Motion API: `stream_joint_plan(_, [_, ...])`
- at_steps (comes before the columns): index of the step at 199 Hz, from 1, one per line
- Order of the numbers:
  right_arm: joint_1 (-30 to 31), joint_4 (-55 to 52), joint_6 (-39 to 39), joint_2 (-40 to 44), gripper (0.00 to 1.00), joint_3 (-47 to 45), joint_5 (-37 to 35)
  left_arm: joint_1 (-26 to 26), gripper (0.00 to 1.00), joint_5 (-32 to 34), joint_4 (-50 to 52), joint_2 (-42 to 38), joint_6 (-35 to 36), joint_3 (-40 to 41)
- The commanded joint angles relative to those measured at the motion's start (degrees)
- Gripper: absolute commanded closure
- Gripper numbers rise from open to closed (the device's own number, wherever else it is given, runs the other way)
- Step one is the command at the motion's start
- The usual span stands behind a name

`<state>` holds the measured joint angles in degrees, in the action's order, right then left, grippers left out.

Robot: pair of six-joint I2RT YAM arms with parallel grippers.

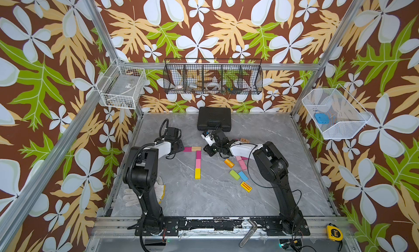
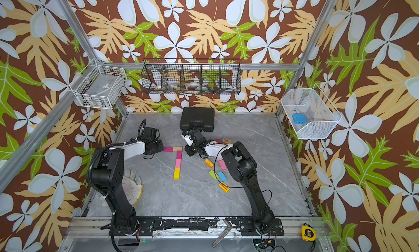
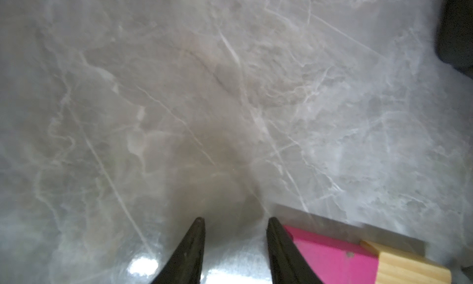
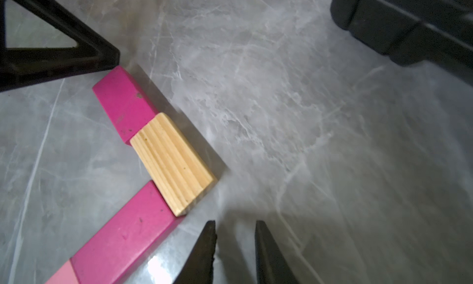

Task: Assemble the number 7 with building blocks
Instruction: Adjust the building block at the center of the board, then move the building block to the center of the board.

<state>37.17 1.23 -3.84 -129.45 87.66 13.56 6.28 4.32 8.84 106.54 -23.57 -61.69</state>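
Note:
In both top views, building blocks lie in a 7 shape: a magenta block (image 1: 187,149) and a plain wood block (image 1: 196,148) across the top, then a magenta (image 1: 198,155), a pink (image 1: 198,164) and a yellow block (image 1: 197,173) running down. My left gripper (image 3: 235,222) is open and empty at the magenta block's (image 3: 330,254) left end, one finger against it. To the right of the wood block (image 4: 174,162), my right gripper (image 4: 235,225) hovers low, its jaws narrowly apart with nothing between them. Loose orange (image 1: 229,163), pink (image 1: 242,164), green (image 1: 234,174), blue (image 1: 243,176) and yellow red-striped (image 1: 246,186) blocks lie under the right arm.
A black plastic case (image 1: 214,121) stands at the back centre. A stamped wood block (image 1: 244,140) lies behind the right arm. A white glove (image 1: 136,194) lies by the left arm's base. A tape measure (image 1: 334,232) and a metal tool (image 1: 248,233) rest on the front rail. Wire baskets hang on the walls.

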Motion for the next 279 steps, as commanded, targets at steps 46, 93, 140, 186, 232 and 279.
stream_joint_plan(46, [-0.7, -3.9, 2.8, 9.0, 0.62, -6.1, -2.4, -0.3, 0.44, 1.6, 0.0, -8.6, -1.6, 2.2])
stream_joint_plan(93, [-3.5, -8.4, -0.4, 17.1, 0.10, -10.2, -3.5, 2.6, 0.10, -3.4, -2.6, -17.0, -2.4, 5.4])
stream_joint_plan(140, [-7.9, -14.9, -7.4, 18.1, 0.03, -8.5, -8.0, 8.2, 0.00, -8.7, -4.0, -24.8, -3.0, 8.7])
stream_joint_plan(186, [-12.3, -14.1, -18.4, 15.8, 0.11, -8.4, -14.1, 13.5, 0.00, -11.4, -7.5, -36.0, -2.2, 14.1])
stream_joint_plan(232, [-12.5, -15.7, -21.0, 11.1, 0.15, -4.6, -17.7, 18.0, 0.00, -12.6, -10.6, -41.2, -2.9, 16.7])
stream_joint_plan(279, [-12.5, -15.8, -22.3, 8.7, 0.22, -3.6, -20.8, 18.6, 0.00, -13.8, -12.6, -42.6, -3.6, 18.0])
